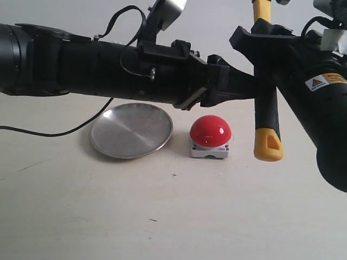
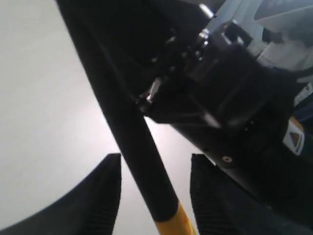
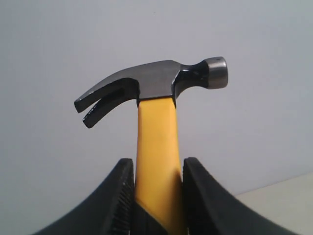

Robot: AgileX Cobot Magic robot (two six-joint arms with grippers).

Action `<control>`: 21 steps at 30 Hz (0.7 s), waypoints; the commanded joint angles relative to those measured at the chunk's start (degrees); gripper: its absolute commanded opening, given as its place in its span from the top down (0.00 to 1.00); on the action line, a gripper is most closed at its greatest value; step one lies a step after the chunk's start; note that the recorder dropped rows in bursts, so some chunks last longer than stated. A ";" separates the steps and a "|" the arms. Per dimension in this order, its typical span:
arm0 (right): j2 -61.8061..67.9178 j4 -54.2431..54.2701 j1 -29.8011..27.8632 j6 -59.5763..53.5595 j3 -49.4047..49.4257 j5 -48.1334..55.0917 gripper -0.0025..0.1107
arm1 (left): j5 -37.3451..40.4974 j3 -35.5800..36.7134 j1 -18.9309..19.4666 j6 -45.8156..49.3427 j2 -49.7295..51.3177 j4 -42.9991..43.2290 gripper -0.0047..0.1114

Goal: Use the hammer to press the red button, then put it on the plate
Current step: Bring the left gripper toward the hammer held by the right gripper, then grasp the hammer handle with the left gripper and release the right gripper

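Observation:
The hammer (image 1: 267, 111) hangs upright above the table, right of the red button (image 1: 211, 131), with its head out of the exterior view. My right gripper (image 1: 263, 36) is shut on the yellow upper handle; the right wrist view shows the dark claw head (image 3: 156, 81) above that gripper (image 3: 156, 169). Reaching across from the left, my left gripper (image 1: 260, 86) stands open around the black grip. In the left wrist view the handle (image 2: 139, 142) passes between its fingers (image 2: 110, 191) with a gap on each side. The silver plate (image 1: 132, 130) lies left of the button.
The left arm (image 1: 97, 67) stretches high across the scene above the plate and button. A black cable (image 1: 54, 132) trails on the table at the left. The right arm (image 1: 320, 108) fills the right side.

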 commanded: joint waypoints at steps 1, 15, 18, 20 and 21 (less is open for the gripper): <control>1.13 -3.06 0.12 1.03 -2.22 -3.75 0.98 | -4.76 -0.61 -0.23 -0.62 0.17 -0.60 0.57; 1.91 -7.82 0.12 6.24 -2.84 -2.97 0.98 | -5.01 -0.72 -0.23 -1.82 1.42 -0.60 0.46; 1.91 -7.95 0.12 6.24 -2.84 -2.89 0.98 | -5.01 -1.32 -0.23 -2.76 1.42 -0.60 0.44; 1.91 -8.20 0.12 6.61 -2.84 -2.89 0.98 | -5.01 -1.94 -0.23 -2.76 1.42 -0.60 0.45; 1.91 -8.39 0.12 7.16 -2.84 -2.89 0.98 | -5.01 -2.05 -0.23 -2.86 1.42 -0.60 0.45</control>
